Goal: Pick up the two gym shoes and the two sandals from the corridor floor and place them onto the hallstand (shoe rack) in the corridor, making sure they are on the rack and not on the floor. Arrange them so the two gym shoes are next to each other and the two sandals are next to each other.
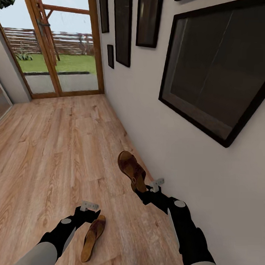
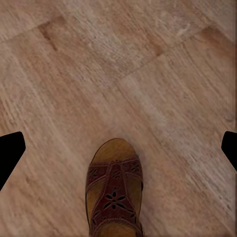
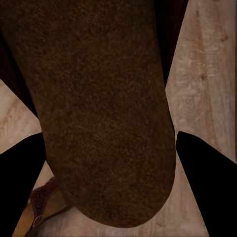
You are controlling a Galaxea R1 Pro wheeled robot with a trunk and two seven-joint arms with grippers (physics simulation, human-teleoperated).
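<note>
Sandal (image 1: 132, 171) clamped in right tool (image 1: 144, 190); second sandal (image 1: 93, 237) below wide-open left tool (image 1: 89, 209).

Light wood-grain plank floor (image 1: 49, 151) fills lower left and centre of the frame. White wall (image 1: 156, 122) runs along the right, hung with dark black-framed pictures (image 1: 219, 63). Upper left: wood-framed glass door (image 1: 59, 41), daylight, lawn and fence outside.
</note>
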